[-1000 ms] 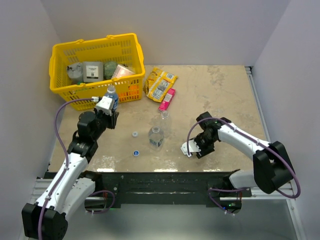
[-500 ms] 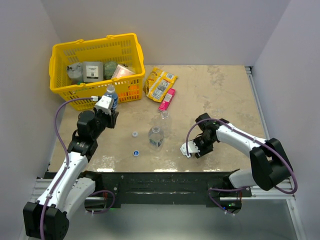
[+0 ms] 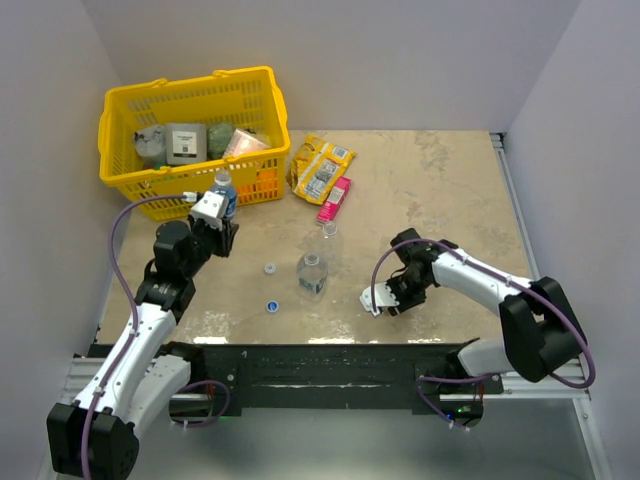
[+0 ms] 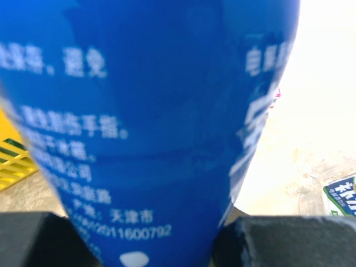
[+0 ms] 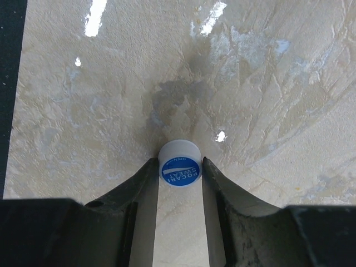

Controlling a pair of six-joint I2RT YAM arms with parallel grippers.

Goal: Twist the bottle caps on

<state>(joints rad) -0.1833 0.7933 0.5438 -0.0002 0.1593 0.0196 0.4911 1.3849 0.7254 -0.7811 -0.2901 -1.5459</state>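
**Gripping the blue-topped cap (image 5: 179, 166) at the table (image 3: 450, 200), with the blue-labelled bottle (image 3: 224, 186) waiting across**

Top view: the left gripper (image 3: 224, 212) sits at 10 o'clock on the table, just in front of the yellow basket (image 3: 120, 165). It clasps the blue-labelled bottle upright. The right gripper (image 3: 383, 300) is low at 5 o'clock, well apart from it. Near the centre stand the nearer clear bottle (image 3: 312, 272) and the farther clear bottle (image 3: 328, 238). A whitish cap (image 3: 270, 268) lies loose at the nearer bottle's 9 o'clock and a small blue cap (image 3: 271, 306) at its 8 o'clock.

Left wrist view: the blue label fills the frame. The dark fingers at 7 and 5 o'clock flank it, so the hand looks clenched on the bottle's body. The bottle's mouth is out of view.

Right wrist view: the blue-topped cap lies flat on the table, printed face up. Both fingertips touch its rim at 9 and 3 o'clock, so the hand is pinched onto it.

The step in hand seems to be picking this cap up for the held bottle. The cap is shallow and smooth, so the pinch should stay level across its widest line, or it may tip or squirt out. A straight lift before travelling toward 10 o'clock would avoid dragging it. With its face up, the threads already point down, so no flip is needed. The left arm should hold the bottle vertical and firm without crushing the thin wall. The cap should land square on the neck before any turning.
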